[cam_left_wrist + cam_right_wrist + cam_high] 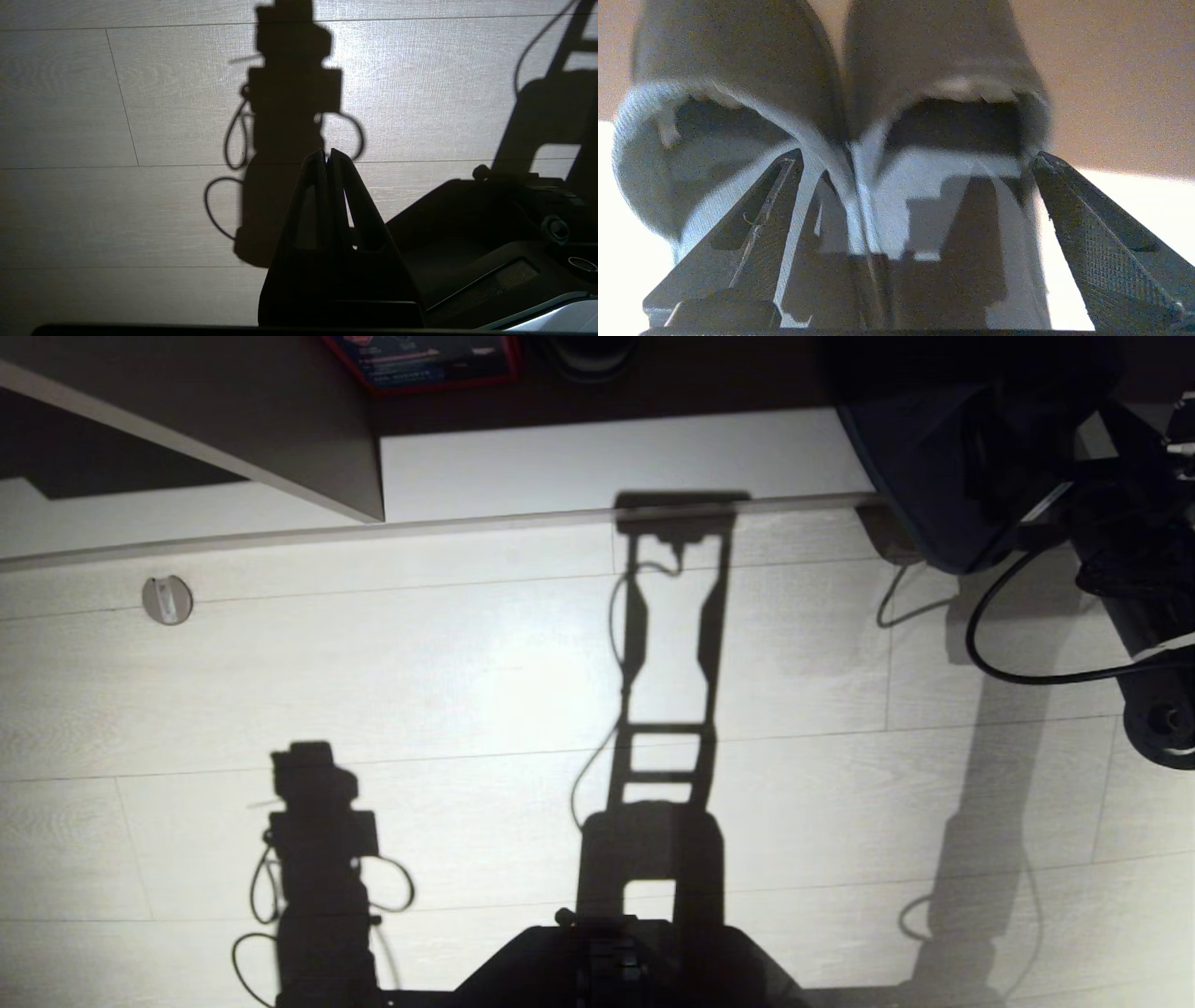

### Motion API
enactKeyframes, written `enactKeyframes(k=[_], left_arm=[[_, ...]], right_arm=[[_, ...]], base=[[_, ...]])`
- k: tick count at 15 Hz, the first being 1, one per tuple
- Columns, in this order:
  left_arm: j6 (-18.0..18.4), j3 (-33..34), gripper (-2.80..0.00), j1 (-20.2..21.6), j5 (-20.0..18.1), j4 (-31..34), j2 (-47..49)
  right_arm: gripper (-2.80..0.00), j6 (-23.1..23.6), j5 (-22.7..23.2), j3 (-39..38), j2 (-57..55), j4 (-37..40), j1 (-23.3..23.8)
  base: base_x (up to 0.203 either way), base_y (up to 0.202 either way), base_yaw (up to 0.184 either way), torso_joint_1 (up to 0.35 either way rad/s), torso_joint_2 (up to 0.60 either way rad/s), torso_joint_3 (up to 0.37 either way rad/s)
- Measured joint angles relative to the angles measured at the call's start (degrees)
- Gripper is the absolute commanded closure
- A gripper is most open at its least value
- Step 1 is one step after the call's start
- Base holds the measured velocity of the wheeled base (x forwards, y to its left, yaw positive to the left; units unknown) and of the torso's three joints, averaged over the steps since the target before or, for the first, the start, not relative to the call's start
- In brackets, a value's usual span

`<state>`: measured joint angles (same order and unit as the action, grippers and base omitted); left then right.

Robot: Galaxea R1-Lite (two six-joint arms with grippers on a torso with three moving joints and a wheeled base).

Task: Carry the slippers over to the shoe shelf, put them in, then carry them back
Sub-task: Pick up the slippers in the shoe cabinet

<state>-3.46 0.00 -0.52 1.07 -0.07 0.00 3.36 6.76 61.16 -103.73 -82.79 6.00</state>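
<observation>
- The pair of soft grey-blue ribbed fabric slippers (pixel 840 93) with lighter rims lies side by side, inner edges touching, openings facing the right wrist camera, on a pale surface under a brownish panel.
- The right gripper (pixel 915 158) stands with its jaws spread wide. One black finger (pixel 752 219) lies in or over the opening of one slipper, near the pair's touching inner rims; the other finger (pixel 1101 242) stands at the outer edge of the other slipper. The jaws are not pressed onto the fabric; whether either finger touches it cannot be told.
- In the head view the right arm (pixel 1134 616), dark and cabled, reaches towards the pale wood-grain unit's base board (pixel 607 457) at the upper right; the slippers cannot be made out there.
- The left gripper (pixel 328 156) hangs over the pale plank floor (pixel 117 93), fingertips pressed together, holding nothing, well apart from the slippers.
- The floor carries shadows of the robot. A small round fitting (pixel 167 599) sits in it, to the left.
</observation>
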Motion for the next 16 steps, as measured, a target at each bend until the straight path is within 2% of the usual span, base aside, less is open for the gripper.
enactKeyframes(k=[16], left_arm=[[0.0, 0.0, 0.0, 0.0, 0.0, 0.0, 0.0]], right_arm=[[-2.8, -0.3, 2.1, 10.1, -6.3, -0.5, -1.2]], base=[[0.0, 0.0, 0.0, 0.0, 0.0, 0.0]])
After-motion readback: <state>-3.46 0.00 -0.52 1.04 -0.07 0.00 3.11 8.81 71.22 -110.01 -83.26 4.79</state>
